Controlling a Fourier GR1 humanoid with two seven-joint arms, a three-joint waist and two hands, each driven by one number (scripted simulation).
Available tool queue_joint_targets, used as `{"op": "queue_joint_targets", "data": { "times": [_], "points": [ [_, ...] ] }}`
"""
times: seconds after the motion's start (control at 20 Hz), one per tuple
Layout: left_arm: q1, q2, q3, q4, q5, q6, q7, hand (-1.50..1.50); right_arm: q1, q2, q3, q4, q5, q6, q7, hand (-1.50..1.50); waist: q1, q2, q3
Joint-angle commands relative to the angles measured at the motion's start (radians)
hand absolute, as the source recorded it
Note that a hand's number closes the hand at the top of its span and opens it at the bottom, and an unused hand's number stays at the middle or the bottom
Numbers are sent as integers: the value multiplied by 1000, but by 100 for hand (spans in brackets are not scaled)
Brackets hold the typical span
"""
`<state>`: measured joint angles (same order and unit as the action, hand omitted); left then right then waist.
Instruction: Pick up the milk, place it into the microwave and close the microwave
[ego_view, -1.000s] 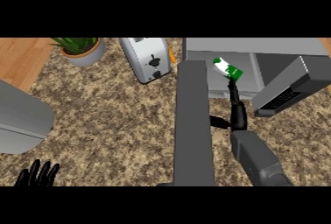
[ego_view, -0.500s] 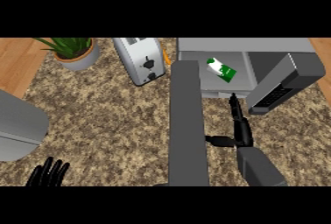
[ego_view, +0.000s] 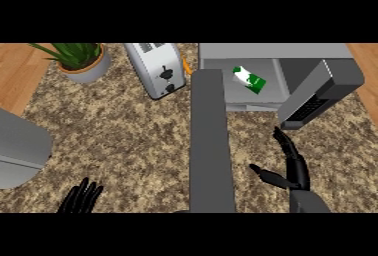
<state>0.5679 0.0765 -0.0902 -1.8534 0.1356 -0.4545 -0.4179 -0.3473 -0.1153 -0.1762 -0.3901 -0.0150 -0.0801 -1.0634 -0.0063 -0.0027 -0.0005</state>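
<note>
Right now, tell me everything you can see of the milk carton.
The milk is a small carton, green and white, of what looks like card. It lies tilted inside the open microwave, on the grey floor of its cavity, towards the middle. Nothing holds it: the right hand is open on the counter in front of the microwave, well apart from it. The microwave's door stands swung out to the carton's left. No cap or print can be made out.

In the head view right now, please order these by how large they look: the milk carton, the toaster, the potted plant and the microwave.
Largest to smallest, as they look:
1. microwave, with its open door
2. toaster and potted plant: they look alike in size, so I do not rank them
3. milk carton, inside the microwave, clearly the smallest
</note>
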Motion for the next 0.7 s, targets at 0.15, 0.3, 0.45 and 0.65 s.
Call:
{"op": "queue_joint_targets", "data": {
  "times": [0.15,0.3,0.45,0.65],
  "points": [
    [-131,22,-76,116,-116,-28,24,-150,158,-76,13,-185,-28,88,-5,150,-10,-2,-1],
    [-228,-7,-116,139,-200,22,61,150,212,-118,-12,-238,-74,144,38,-150,-14,0,-1],
    [-275,-44,-162,207,-272,51,13,150,290,-150,-44,-269,-120,206,17,-150,-8,1,0],
    [-318,-74,-181,265,-279,87,34,150,334,-194,-79,-343,-182,264,59,-150,0,2,0]
  ]
}}
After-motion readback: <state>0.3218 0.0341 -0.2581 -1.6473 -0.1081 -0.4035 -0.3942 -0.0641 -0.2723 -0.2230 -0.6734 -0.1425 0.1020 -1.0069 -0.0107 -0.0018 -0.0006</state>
